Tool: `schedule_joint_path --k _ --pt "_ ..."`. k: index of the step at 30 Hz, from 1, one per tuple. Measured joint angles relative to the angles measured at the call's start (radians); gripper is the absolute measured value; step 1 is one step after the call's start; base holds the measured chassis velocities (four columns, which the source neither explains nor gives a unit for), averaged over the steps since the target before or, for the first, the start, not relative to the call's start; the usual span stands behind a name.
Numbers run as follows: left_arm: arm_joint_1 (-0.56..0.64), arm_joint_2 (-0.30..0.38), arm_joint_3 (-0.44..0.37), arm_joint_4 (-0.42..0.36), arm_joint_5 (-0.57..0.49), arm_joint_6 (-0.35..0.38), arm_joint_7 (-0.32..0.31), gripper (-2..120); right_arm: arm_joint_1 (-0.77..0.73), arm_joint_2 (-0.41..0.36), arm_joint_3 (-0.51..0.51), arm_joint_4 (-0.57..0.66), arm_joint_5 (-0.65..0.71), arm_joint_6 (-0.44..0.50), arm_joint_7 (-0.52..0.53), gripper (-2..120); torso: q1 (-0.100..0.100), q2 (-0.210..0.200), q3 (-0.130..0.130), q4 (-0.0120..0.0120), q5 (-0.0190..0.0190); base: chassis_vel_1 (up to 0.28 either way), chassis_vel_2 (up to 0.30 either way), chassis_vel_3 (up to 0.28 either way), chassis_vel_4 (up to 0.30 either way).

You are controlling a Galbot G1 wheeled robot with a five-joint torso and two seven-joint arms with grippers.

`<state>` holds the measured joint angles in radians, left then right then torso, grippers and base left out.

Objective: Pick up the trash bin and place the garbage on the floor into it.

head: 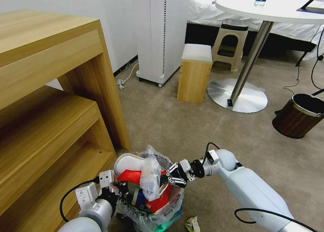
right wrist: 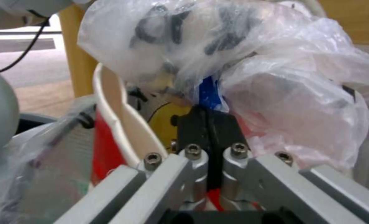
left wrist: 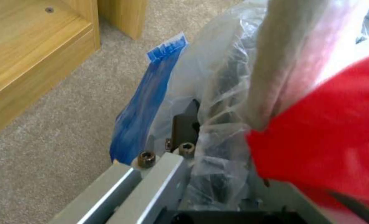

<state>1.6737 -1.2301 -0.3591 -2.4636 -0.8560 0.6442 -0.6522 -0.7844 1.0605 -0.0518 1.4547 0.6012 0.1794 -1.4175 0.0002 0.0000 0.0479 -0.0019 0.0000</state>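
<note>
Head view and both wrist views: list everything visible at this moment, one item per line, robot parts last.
trash bin: one, dark with clear plastic liner and blue at its lower side, on the carpet beside the shelf, overfilled.
garbage: white slipper, red wrapper and a clear plastic wad piled on top of the bin; one yellowish scrap on the floor beside it.
wooden shelf unit: one, light wood, left.
white appliance: one, by the wall.
wooden stool: one, white top.
plastic stool: one, beige.
round table: one, white, metal pedestal.
brown bin: one, metal rim, far right.
left gripper: at the bin's left rim.
right gripper: fingers shut, empty, beside the plastic wad.
</note>
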Motion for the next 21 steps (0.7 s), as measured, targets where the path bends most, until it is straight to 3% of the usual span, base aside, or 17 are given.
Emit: schedule_joint_path --k 8,11,21 --pt "0.000 -0.001 -0.001 0.000 0.000 0.000 -0.001 1 -0.003 -0.021 0.007 0.021 0.004 0.004 -0.004 25 0.000 0.000 0.000 0.0000 0.0000 0.000 0.000 0.000 0.000" --pt "0.000 -0.004 0.000 0.000 0.000 0.000 -0.001 1 -0.009 -0.046 0.037 0.043 0.010 0.005 -0.025 41 0.000 0.000 0.000 0.0000 0.0001 0.000 0.000 0.000 0.000" --pt "0.000 -0.009 0.006 -0.001 0.005 0.000 -0.002 1 -0.035 -0.090 0.101 0.083 0.038 0.000 -0.082 76 0.000 0.000 0.000 0.0000 0.0001 0.000 0.000 0.000 0.000"
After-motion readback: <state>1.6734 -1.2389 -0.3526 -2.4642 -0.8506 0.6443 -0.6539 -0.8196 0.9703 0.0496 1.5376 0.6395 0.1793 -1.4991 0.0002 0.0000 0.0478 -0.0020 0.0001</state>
